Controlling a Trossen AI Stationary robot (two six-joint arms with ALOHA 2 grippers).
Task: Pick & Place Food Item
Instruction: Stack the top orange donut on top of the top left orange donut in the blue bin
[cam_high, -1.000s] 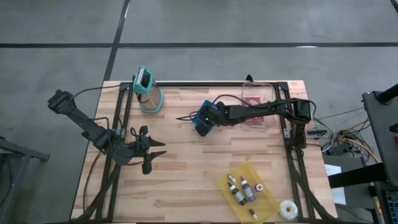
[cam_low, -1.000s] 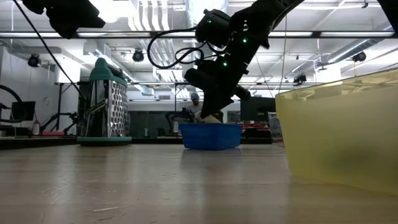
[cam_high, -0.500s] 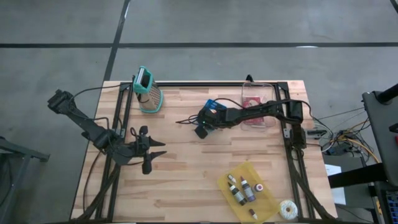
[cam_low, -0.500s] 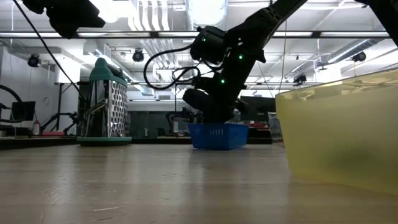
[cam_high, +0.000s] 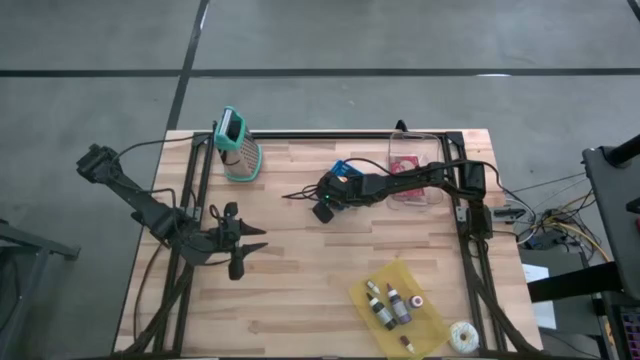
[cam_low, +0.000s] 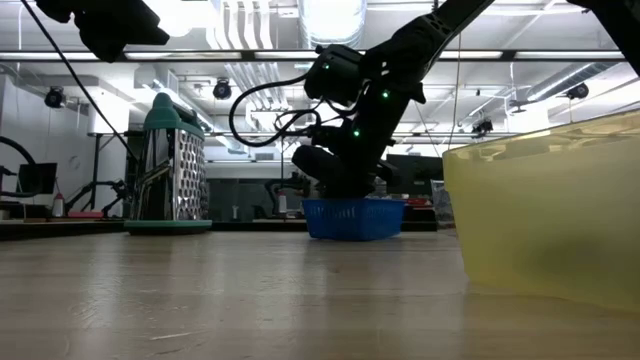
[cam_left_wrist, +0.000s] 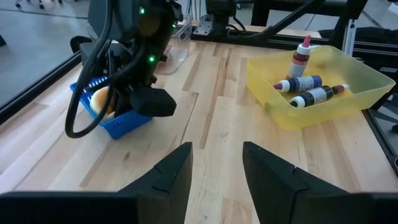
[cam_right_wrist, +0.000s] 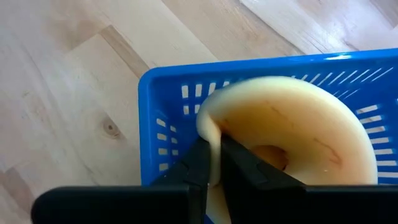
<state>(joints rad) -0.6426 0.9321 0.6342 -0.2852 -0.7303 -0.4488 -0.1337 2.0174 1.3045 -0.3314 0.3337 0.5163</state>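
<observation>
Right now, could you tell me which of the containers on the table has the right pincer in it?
The blue basket, not the yellow tray or the clear tub: the right pincer grips a pale bagel inside it.

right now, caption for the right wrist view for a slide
Right gripper pinching the rim of a bagel inside the blue basket.

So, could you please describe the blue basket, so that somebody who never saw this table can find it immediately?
On the wooden table, look toward the far edge, between the teal grater and the clear container. The blue basket sits there under the right gripper, which is shut on a pale bagel inside it. It is the only blue slotted container.
</observation>
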